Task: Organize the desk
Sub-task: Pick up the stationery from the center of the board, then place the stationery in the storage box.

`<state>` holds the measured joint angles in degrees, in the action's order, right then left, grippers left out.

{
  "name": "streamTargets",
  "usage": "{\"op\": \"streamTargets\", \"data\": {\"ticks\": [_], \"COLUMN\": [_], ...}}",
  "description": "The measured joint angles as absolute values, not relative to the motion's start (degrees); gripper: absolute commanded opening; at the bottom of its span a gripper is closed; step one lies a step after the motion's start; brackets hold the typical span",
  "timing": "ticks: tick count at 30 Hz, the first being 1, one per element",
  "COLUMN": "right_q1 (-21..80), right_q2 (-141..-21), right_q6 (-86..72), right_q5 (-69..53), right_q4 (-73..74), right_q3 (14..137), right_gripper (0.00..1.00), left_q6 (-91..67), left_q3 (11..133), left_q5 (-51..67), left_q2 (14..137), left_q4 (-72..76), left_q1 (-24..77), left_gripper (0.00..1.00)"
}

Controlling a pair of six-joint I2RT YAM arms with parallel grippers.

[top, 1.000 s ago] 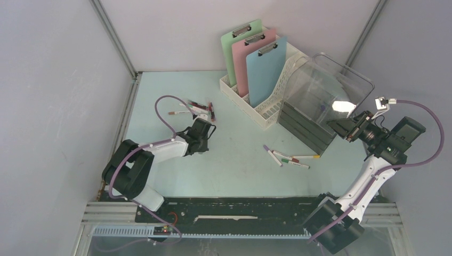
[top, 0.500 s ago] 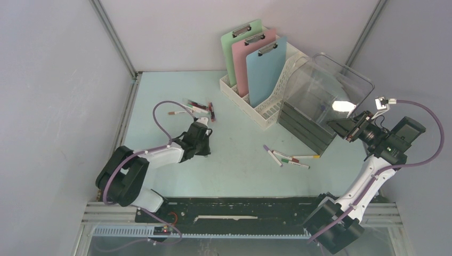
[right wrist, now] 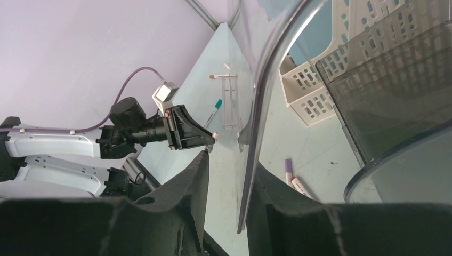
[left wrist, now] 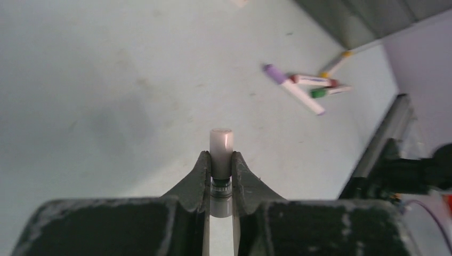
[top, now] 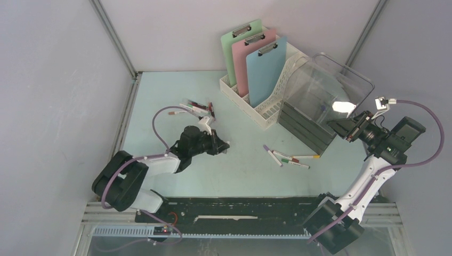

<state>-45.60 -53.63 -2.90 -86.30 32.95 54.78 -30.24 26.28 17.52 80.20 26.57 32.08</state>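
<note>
Your left gripper (top: 221, 145) has swung right off the far pens (top: 198, 108), clamped narrowly on a marker (left wrist: 221, 144) that could twist loose, while your right gripper (top: 341, 128) pinches the clear bin (top: 341, 80) by its wall.

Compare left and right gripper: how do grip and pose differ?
Left gripper pinches a thin white marker; right gripper clamps the wall of the clear bin. Left jaws stand narrow, right jaws wider. Left hangs over bare desk; right is at the bin. Both are shut on something.

light: bright, even | shadows: soft on desk (top: 245, 170) | glare: clear bin (top: 341, 106) | wrist foregrounds: perhaps defocused
</note>
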Motion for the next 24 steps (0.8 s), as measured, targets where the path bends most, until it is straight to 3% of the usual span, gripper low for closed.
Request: {"op": "streamTargets", "data": {"ticks": [10, 13, 24], "right_q1": [-45.6, -45.6, -45.5], "right_q2": [-53.5, -53.5, -53.5], "right_q6": [-2.9, -2.9, -2.9], "right_q5": [-86.3, -86.3, -86.3], "right_q4": [32.9, 32.9, 33.0], "right_q3": [54.8, 54.8, 54.8], "right_gripper": [0.37, 0.37, 0.37], "left_q6": [-43.1, -47.7, -55.3], "left_q3": [24.6, 25.3, 36.2], "left_q5": [29.6, 30.9, 29.9], "left_q2": [91.4, 96.5, 107.5], "left_q4": [59.7, 68.2, 75.8], "left_q1": [34.3, 35.4, 42.5], "left_gripper": [0.00, 0.04, 0.09]}}
